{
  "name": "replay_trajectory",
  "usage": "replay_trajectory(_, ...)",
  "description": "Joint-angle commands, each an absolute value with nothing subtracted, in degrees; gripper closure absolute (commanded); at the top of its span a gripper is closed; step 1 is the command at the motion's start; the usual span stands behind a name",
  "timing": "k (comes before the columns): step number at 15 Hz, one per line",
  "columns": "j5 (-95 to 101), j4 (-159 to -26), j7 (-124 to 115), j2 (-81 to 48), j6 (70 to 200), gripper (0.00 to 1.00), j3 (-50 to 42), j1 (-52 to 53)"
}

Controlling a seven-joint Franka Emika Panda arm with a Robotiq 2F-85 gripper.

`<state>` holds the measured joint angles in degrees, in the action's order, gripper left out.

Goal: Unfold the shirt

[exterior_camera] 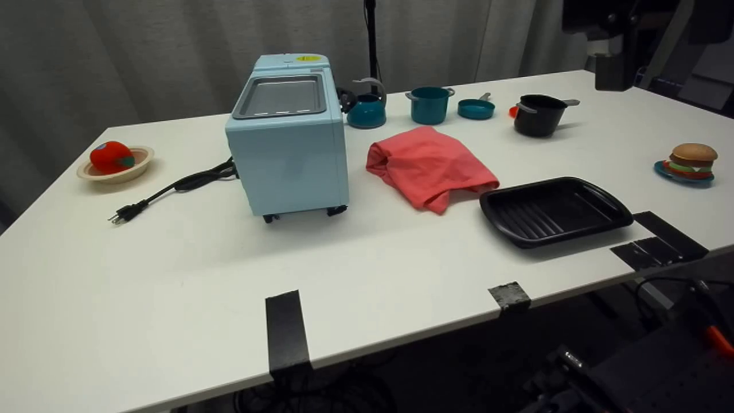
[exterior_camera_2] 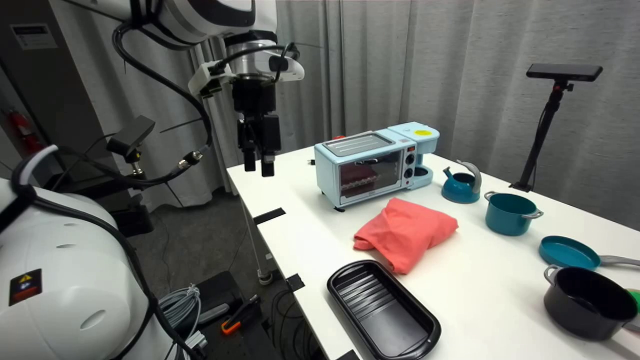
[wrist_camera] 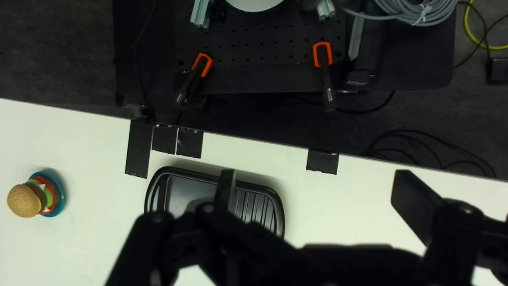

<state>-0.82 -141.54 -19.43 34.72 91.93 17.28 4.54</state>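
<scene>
The shirt is a coral-red cloth lying folded and crumpled on the white table. It shows in both exterior views (exterior_camera: pixel 430 166) (exterior_camera_2: pixel 406 232), between the toaster oven and the black tray. It is out of view in the wrist view. My gripper (exterior_camera_2: pixel 259 166) hangs pointing down, well above the table and apart from the shirt. In the wrist view its two black fingers stand wide apart with nothing between them (wrist_camera: pixel 315 186). In an exterior view only part of the gripper (exterior_camera: pixel 613 71) shows at the top right.
A light-blue toaster oven (exterior_camera: pixel 292 155) stands beside the shirt. A black ribbed tray (exterior_camera: pixel 556 212) lies close to the shirt near the table's front edge. A teal pot (exterior_camera_2: pixel 511 215), a kettle (exterior_camera_2: pixel 460 187) and a black pot (exterior_camera_2: pixel 590 302) stand behind. A toy burger (wrist_camera: pixel 35 194) sits apart.
</scene>
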Motion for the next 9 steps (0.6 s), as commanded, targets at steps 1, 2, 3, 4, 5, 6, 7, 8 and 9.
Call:
replay_trajectory(1,-0.1,-140.7,-19.4,33.9,92.0,0.00,15.7,5.1)
replay_trajectory(2,0.5,-140.5,-19.2,33.8,92.6,0.00,15.2,4.6)
replay_trajectory(3,1.3,-139.9,-18.6,33.5,93.1,0.00,14.2,4.0)
replay_trajectory(4,2.5,-139.5,-17.9,33.2,94.0,0.00,13.0,3.3)
replay_trajectory(5,3.6,-138.8,-17.2,32.7,94.8,0.00,11.6,2.6)
replay_trajectory(6,4.9,-137.7,-16.0,31.8,95.7,0.00,10.2,1.9)
replay_trajectory(7,6.1,-136.6,-14.9,30.7,97.1,0.00,8.7,1.2)
replay_trajectory(8,7.3,-135.2,-13.7,29.1,98.8,0.00,7.2,0.5)
replay_trajectory(9,8.4,-133.3,-12.6,27.0,100.5,0.00,5.8,-0.3)
